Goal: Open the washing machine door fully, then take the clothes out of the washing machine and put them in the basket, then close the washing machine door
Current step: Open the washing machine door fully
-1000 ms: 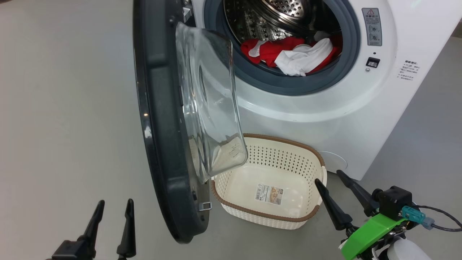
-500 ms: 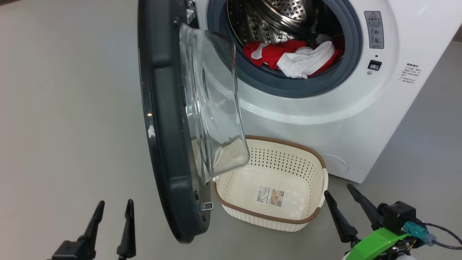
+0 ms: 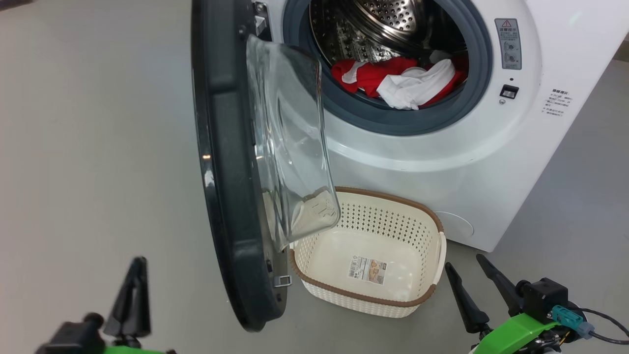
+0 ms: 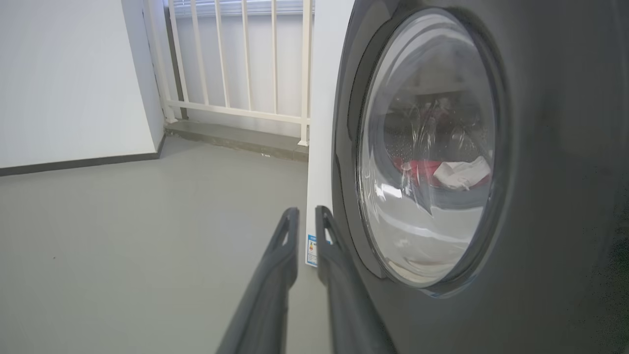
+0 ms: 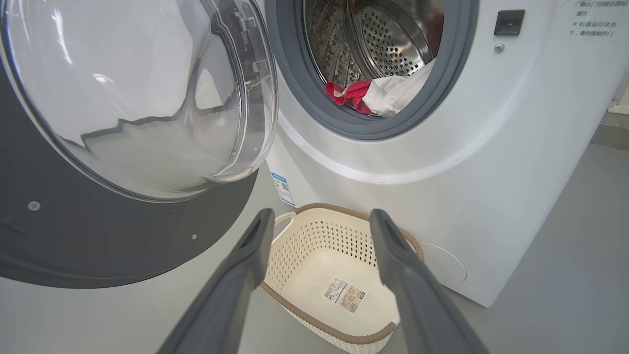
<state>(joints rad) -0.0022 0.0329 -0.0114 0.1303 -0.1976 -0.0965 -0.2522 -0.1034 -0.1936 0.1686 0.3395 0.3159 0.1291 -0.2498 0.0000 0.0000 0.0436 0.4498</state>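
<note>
Washing machine [image 3: 442,162]: white front-loader on the floor, drum mouth exposed.
Washing machine door [image 3: 221,172]: standing open at the machine's left, glass bowl overhanging the basket's left end.
Basket [image 3: 378,219]: on the floor just before the machine, paper label showing on its bottom.
Clothes [image 3: 393,81]: red and white, heaped in the drum at the gasket's lower lip.
Right end effector [image 5: 322,215]: fingers spread, empty, just off the basket's right end.
Left end effector [image 4: 306,212]: fingers almost pressed together, pinching nothing, just beside the door's outer face.
</note>
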